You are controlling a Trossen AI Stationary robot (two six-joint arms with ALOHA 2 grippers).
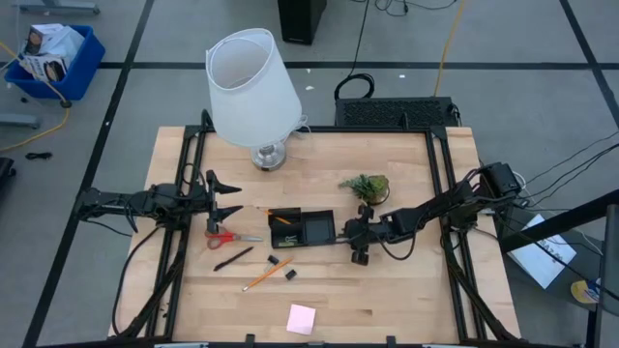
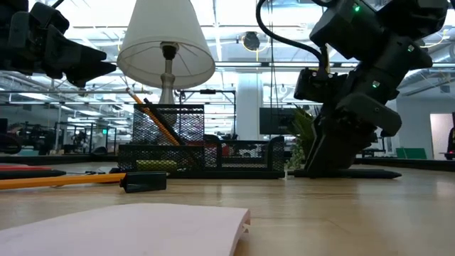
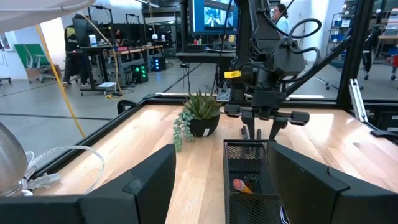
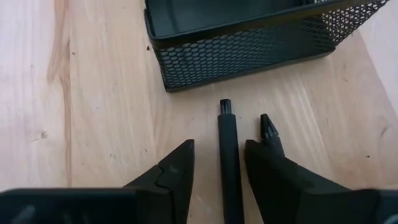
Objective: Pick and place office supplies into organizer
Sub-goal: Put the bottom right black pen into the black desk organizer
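Observation:
The black mesh organizer (image 1: 302, 228) stands mid-table, with pencils (image 2: 153, 121) upright in its cup. My right gripper (image 1: 360, 242) points slanting down just right of it, open. Its fingers stand on either side of a thin black pen (image 4: 229, 155) that lies flat on the wood. A second pen's tip (image 4: 268, 132) shows beside one finger. Left of the organizer lie the red-handled scissors (image 1: 232, 236) and another black pen (image 1: 233, 258), and in front of it a pencil (image 1: 263, 275) and two small black bits (image 1: 281, 267). The pink sticky-note pad (image 1: 301, 318) lies near the front edge. My left gripper (image 1: 227, 198) waits open at the left.
A big white lamp (image 1: 250, 92) stands at the far left and a small green plant (image 1: 366, 186) sits just beyond my right gripper. Bare wood lies to the right of the sticky-note pad.

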